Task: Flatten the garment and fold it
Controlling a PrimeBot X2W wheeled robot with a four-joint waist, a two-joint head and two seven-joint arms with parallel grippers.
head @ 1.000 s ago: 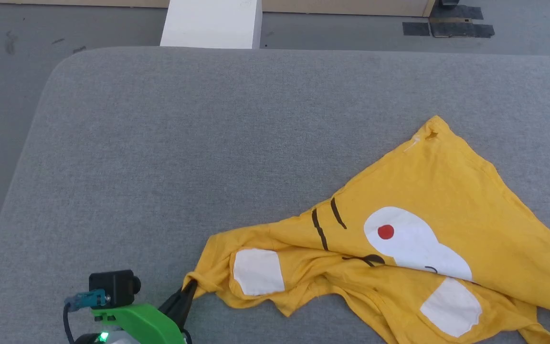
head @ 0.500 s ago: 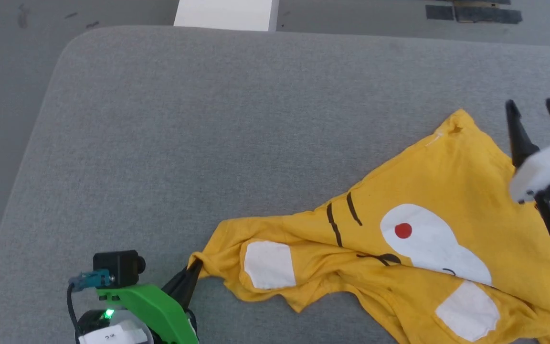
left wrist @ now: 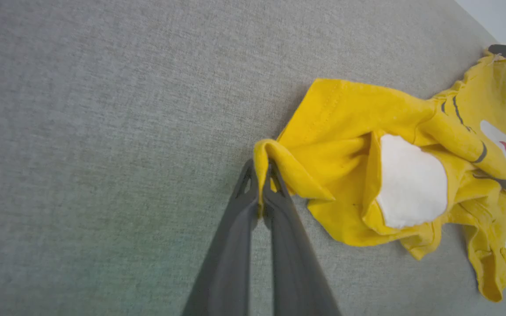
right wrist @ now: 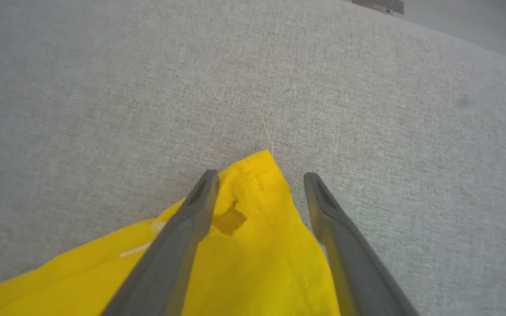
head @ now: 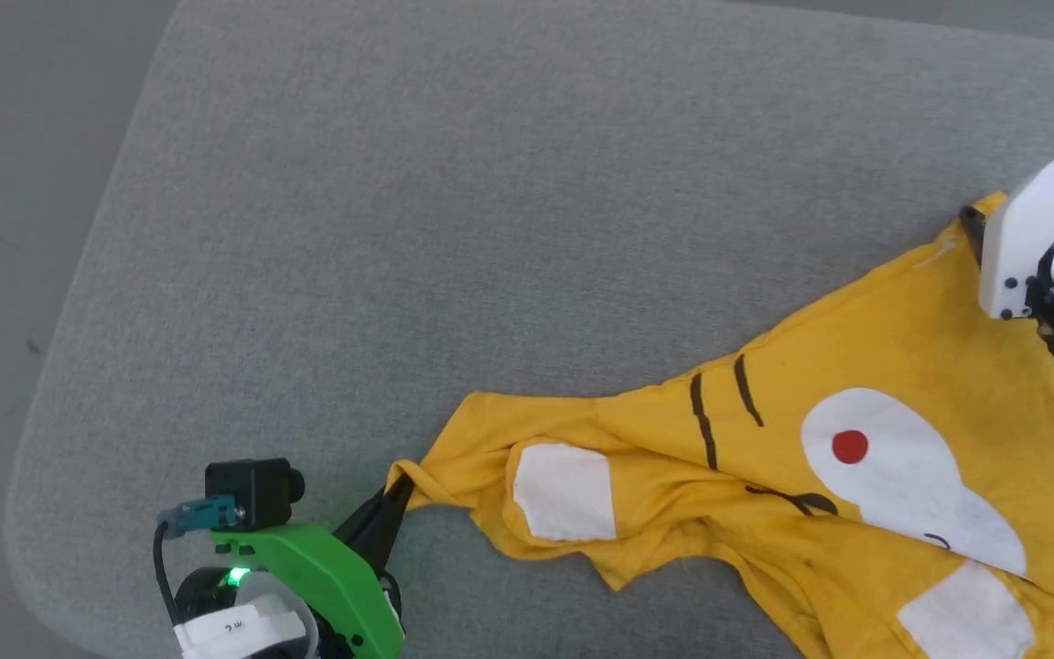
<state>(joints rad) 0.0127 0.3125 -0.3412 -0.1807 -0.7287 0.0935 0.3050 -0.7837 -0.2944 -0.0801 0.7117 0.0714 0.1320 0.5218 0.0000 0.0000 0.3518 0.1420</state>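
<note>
Left wrist view: left gripper (left wrist: 262, 171) clenched on garment (left wrist: 345, 131) corner, 7 o'clock. Right gripper (right wrist: 259, 180) splayed, straddling far corner, 2 o'clock. Step: flattening. Next, likely: right pinch, draw corners apart.

The right gripper (right wrist: 260, 175) stands with its two dark fingers (right wrist: 182, 232) spread wide apart, one on each side of a pointed corner of the yellow garment (right wrist: 257, 254), which lies flat on a grey fabric surface (right wrist: 103, 87). The corner's tip reaches just past the fingertips, and a small puckered hole (right wrist: 229, 221) sits in the cloth right beside the left-hand finger in this view. A short pale streak (right wrist: 136, 250) marks the cloth by that same finger, and a dark strip (right wrist: 378, 4) lies at the top edge beyond the grey surface
</note>
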